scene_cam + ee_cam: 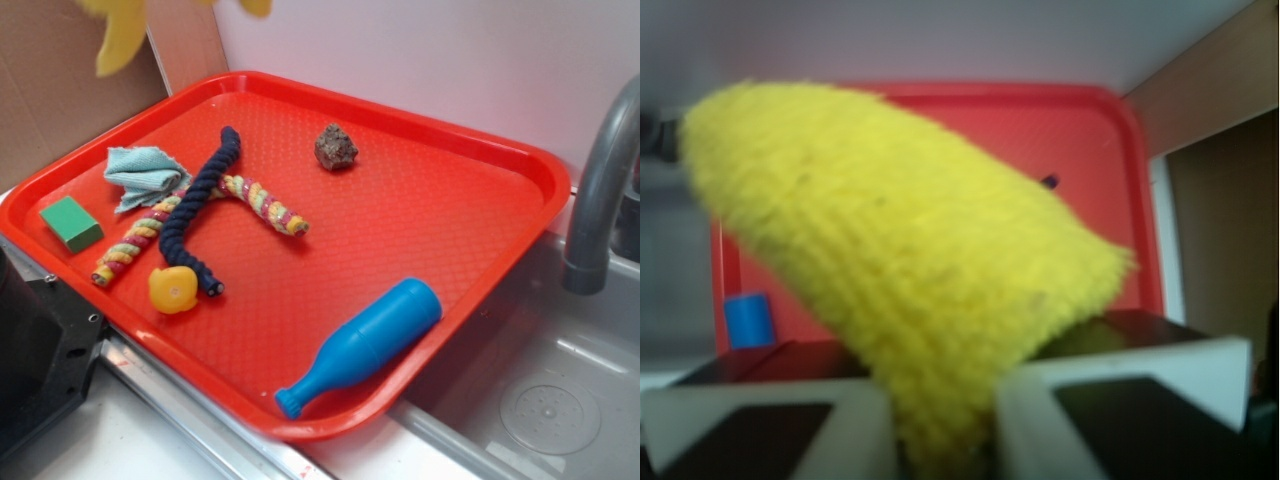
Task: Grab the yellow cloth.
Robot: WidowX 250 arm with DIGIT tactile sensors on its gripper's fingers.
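Wrist view fills with the yellow cloth [900, 290], bunched and pinched between the two pale fingers [760, 430] of my end effector [940, 440], which is clenched on its lower fold. In the exterior view the cloth [125, 35] dangles at the upper left edge, well above the red tray [520, 180]. I judge the grab essentially made; to do it well I would keep the squeeze firm and hold steady, so the fold cannot slip out.
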